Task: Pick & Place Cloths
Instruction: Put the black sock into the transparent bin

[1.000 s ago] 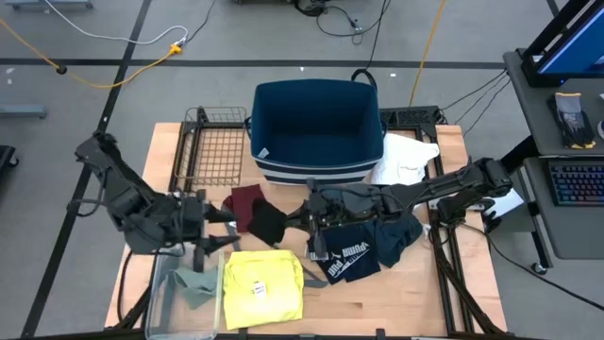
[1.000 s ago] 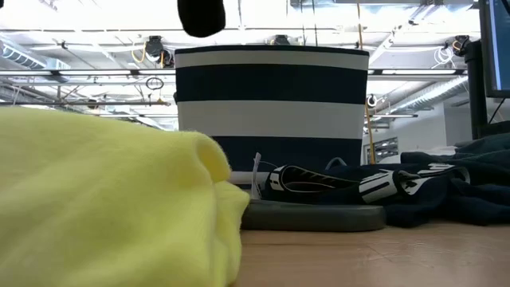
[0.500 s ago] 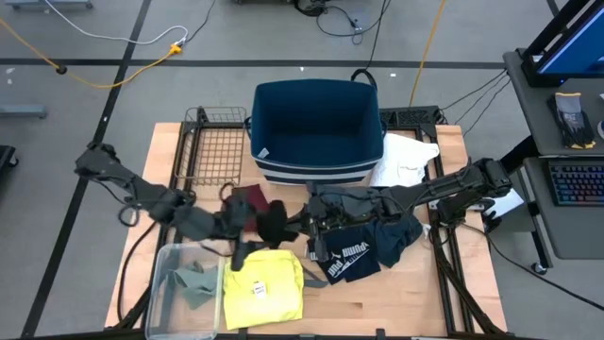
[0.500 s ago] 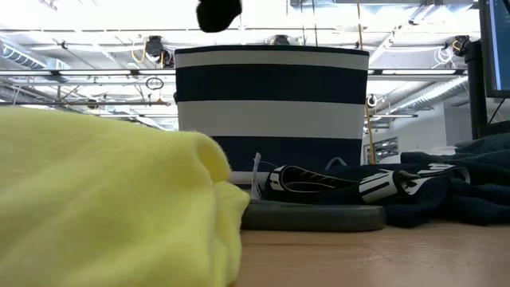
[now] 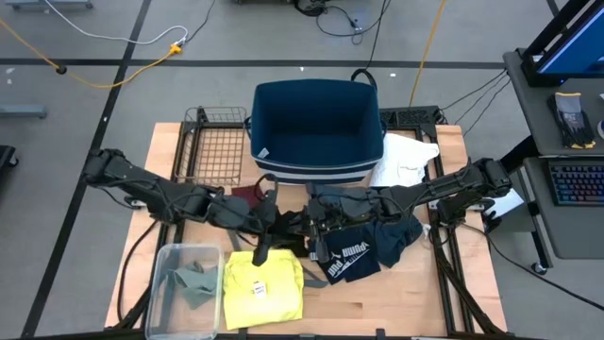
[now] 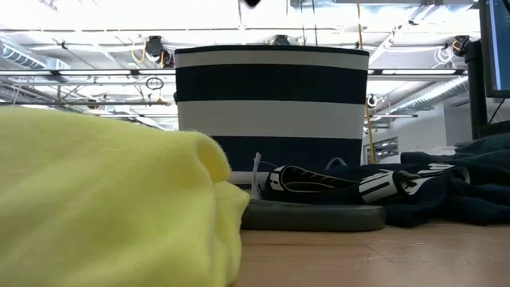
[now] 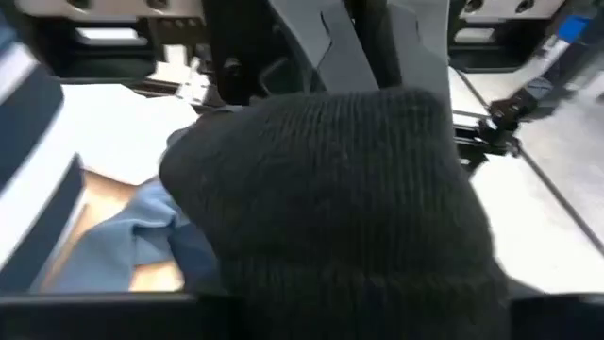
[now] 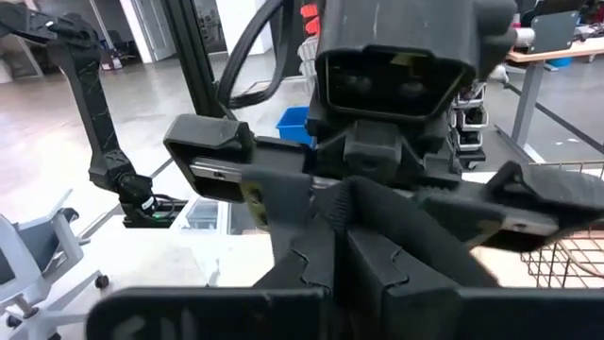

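Ribbed knit black cloth (image 7: 349, 208); wooden table (image 5: 396, 293).

Two robot arms work over one wooden table (image 5: 444, 293) carrying one navy striped basket (image 5: 316, 127), one wire rack (image 5: 209, 151) and one clear plastic bin (image 5: 165, 293). Seven cloths approx.: one yellow T-shirt (image 5: 264, 288), one white shirt (image 5: 406, 161), one maroon piece (image 5: 243, 195), one navy lettered piece (image 5: 351, 255), one black knit piece (image 7: 340, 208), one dark blue piece (image 5: 401, 236), one grey-green piece (image 5: 193, 281). Some overlap, so count isn't certain.
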